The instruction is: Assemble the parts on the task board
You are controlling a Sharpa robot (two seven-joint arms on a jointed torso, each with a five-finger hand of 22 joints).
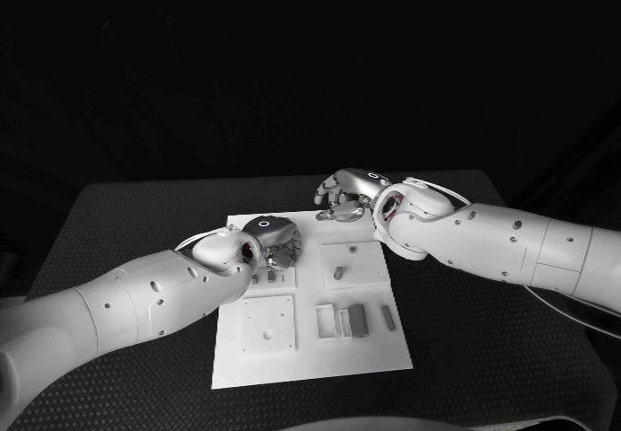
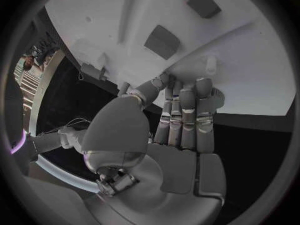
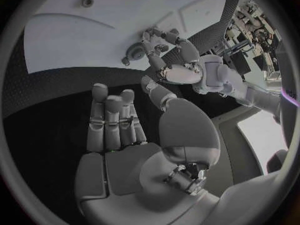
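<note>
Seeing board (image 1: 310, 355) mid-table, grey parts (image 1: 354, 320) grouped toward its near right. We read left hand (image 1: 269, 241) over the far-left corner, fingers together, holding nothing, likely lining up a pick. Right hand (image 1: 349, 195) off the far edge, loosely curled, empty, clear of the work.

Looked like a robotics lab or test cell rather than a home. Was set up around a black table (image 1: 129, 224) with a textured mat surface, with a black curtain-like backdrop behind it. Carried a white board (image 1: 310, 355) with cut recesses and small grey parts (image 1: 357, 320), laid out as a test fixture. Was worked over by two white robot arms with silver hands, left hand (image 1: 269, 241) and right hand (image 1: 347, 196). Showed, past the backdrop in the right wrist view, a cluttered room with racks or desks of equipment (image 3: 253, 27), too small to identify
</note>
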